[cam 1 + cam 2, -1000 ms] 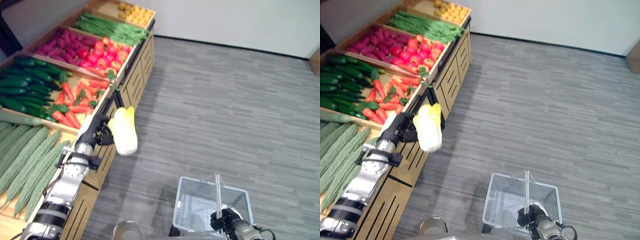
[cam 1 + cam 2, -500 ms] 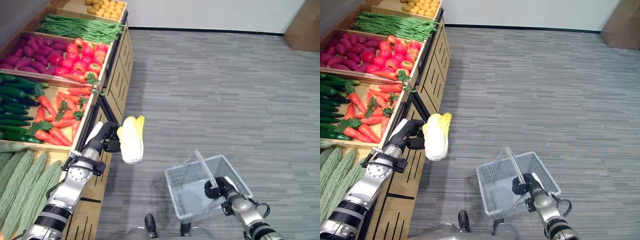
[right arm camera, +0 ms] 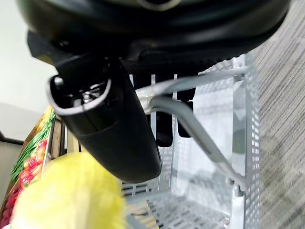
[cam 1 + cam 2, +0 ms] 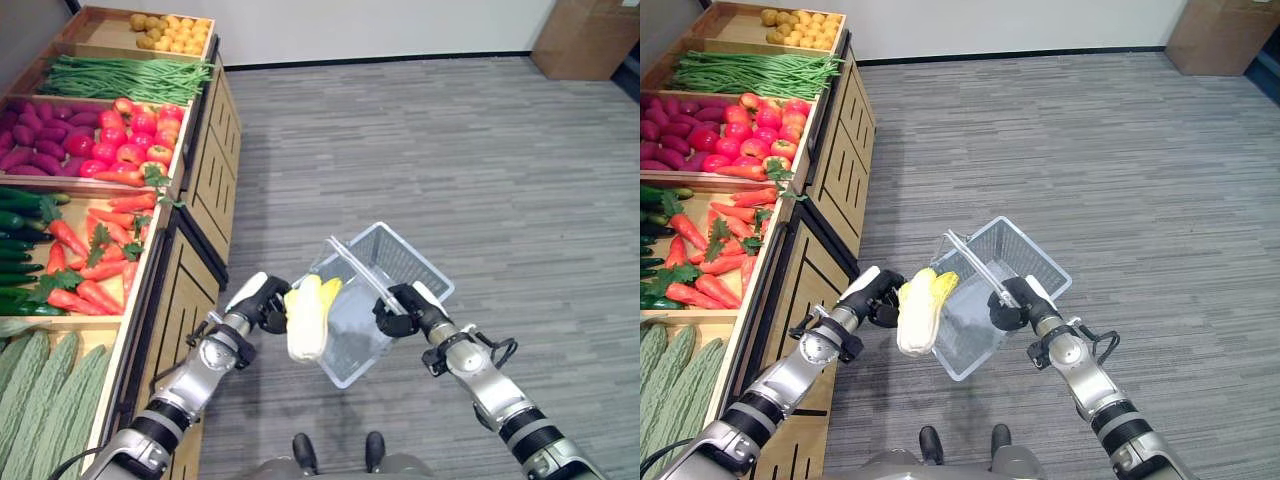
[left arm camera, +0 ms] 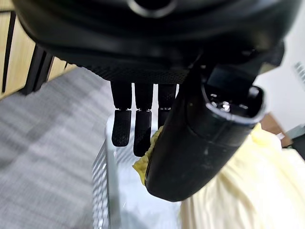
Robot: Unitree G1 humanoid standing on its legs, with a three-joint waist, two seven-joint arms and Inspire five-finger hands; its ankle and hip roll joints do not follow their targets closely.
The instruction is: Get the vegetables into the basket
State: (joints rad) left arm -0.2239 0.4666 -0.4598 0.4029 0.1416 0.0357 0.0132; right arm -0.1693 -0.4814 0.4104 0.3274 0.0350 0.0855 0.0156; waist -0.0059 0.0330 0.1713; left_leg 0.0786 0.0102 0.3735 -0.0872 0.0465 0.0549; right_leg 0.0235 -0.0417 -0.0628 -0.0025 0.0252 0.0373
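Grey striped carpet floor (image 4: 480,160), white wall (image 4: 380,25), wooden produce stand (image 4: 205,170), cardboard box (image 4: 585,35).

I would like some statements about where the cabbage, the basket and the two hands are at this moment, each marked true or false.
1. The left hand holds a pale yellow cabbage. True.
2. The cabbage lies on the basket's floor. False: it is in the hand, at the rim of the grey basket.
3. The right hand grips the basket's handle. True.
4. The basket stands on the floor. False: it is held up, tilted towards the cabbage.
5. Carrots lie in the basket. False: they lie in the wooden stand.
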